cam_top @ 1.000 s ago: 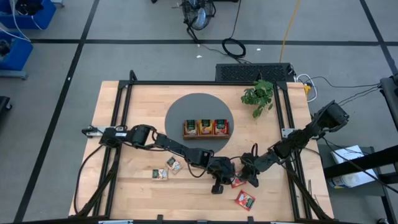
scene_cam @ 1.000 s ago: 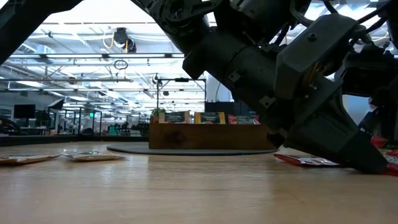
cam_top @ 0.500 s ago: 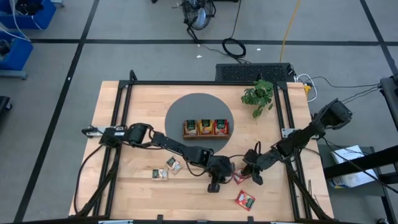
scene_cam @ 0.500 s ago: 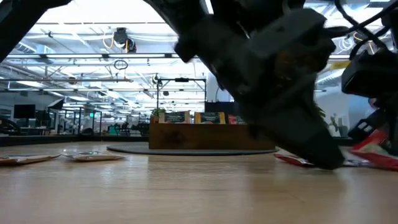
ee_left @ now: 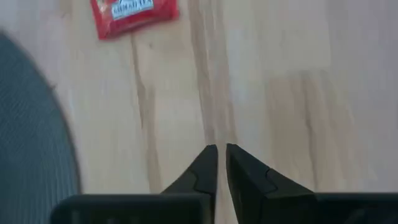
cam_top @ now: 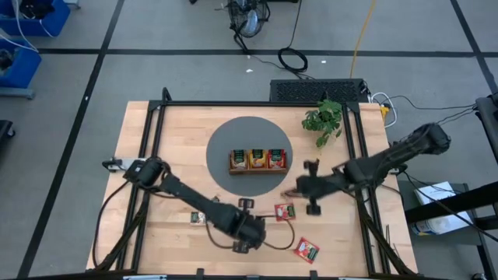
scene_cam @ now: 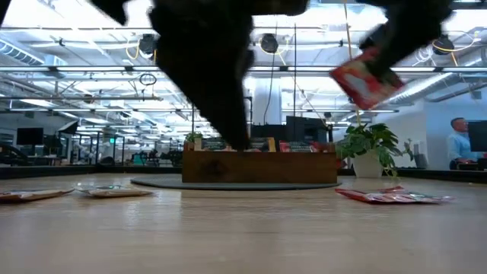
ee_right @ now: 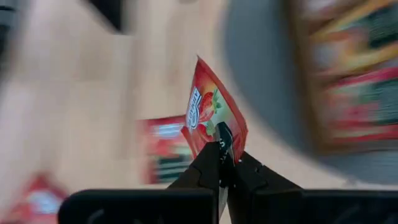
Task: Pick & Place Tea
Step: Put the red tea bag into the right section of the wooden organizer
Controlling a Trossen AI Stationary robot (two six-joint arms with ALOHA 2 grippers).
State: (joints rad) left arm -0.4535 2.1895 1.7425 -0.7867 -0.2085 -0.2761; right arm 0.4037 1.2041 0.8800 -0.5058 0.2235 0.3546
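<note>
My right gripper (cam_top: pixel 289 190) is shut on a red tea sachet (ee_right: pixel 214 115), held in the air just right of and nearer than the brown wooden tray (cam_top: pixel 257 160). The tray holds green, orange-yellow and red sachets and stands on a round grey mat (cam_top: pixel 226 136). Two more red sachets (cam_top: pixel 284 211) (cam_top: pixel 306 249) lie flat on the table. My left gripper (cam_top: pixel 255 230) hangs near the table's front edge, left of them, shut with nothing between its fingers (ee_left: pixel 208 163). Another sachet (cam_top: pixel 198 218) lies partly under my left arm. My right gripper pinches one end of the red sachet (ee_right: pixel 219 134) between its two fingertips. The fingers reach in from the table's right side. The sachet sticks out past the fingertips, tilted, and is lifted well clear of the table (scene_cam: pixel 365 80).
A potted plant (cam_top: pixel 323 120) stands at the far right of the table. Two sachets (scene_cam: pixel 30 194) (scene_cam: pixel 118 191) lie at the near left in the low view. Bare wood lies between the mat and the front edge. A person (scene_cam: pixel 459 141) stands in the room behind.
My right gripper has taken a red sachet off the table and risen with it, going toward the far edge and the tray. My left gripper has drawn back from the red sachets toward the left. One red sachet lies uncovered where both grippers were.
</note>
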